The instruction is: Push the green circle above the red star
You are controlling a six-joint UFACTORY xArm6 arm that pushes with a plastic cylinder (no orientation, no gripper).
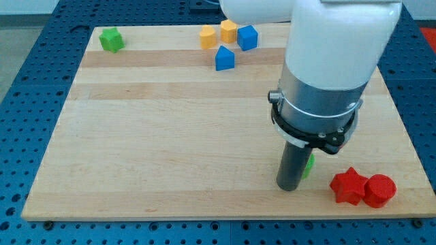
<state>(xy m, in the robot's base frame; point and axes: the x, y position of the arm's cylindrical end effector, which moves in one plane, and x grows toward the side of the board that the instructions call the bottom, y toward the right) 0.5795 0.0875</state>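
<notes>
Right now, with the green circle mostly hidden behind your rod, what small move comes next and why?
Probably a short push toward the view's right and slightly up. My tip sits against the green circle, which lies left of the red star, not yet above it.

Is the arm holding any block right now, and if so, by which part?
Nothing is held; the rod cannot grasp. My tip stands against a small green block, mostly hidden behind the rod, to the view's left of the red star-shaped block.

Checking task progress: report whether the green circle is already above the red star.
Not yet. The green circle, mostly hidden behind my tip, sits to the view's left of the red star, not above it.
</notes>
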